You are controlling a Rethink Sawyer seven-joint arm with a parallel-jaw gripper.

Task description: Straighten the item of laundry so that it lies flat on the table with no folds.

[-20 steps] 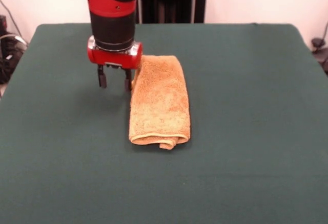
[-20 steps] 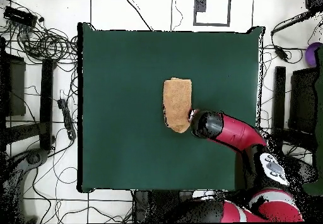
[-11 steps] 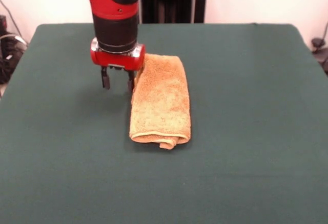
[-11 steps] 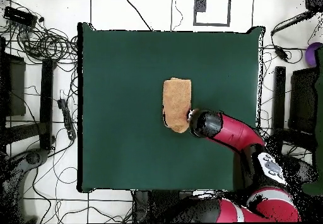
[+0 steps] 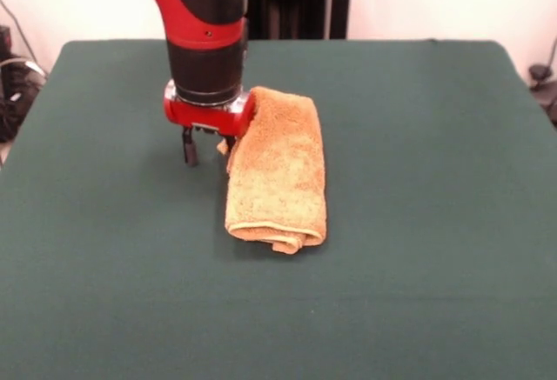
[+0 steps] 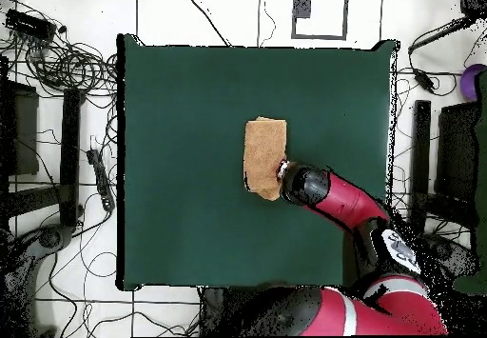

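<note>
The item of laundry (image 5: 278, 167) is an orange-tan towel folded into a long narrow strip, with a rolled fold at its near end. It lies near the middle of the green table (image 5: 435, 136). My gripper (image 5: 209, 149) hangs low at the strip's far left corner, open. One finger (image 5: 189, 149) stands clear over the cloth-covered table. The other is pressed against the towel's edge and partly hidden by it. From overhead, the towel (image 6: 264, 151) lies mid-table (image 6: 171, 115), and the arm's wrist (image 6: 302, 184) covers the gripper at the towel's lower right corner.
Cables (image 6: 67, 63) and dark equipment stands (image 6: 71, 153) crowd the floor left of the table in the overhead view. More gear (image 6: 447, 153) stands to its right. Broad green surface surrounds the towel on all sides.
My gripper has slid sideways into the towel's edge, staying open. The towel's far corner has bunched up, and the strip has shifted slightly away from the gripper.
</note>
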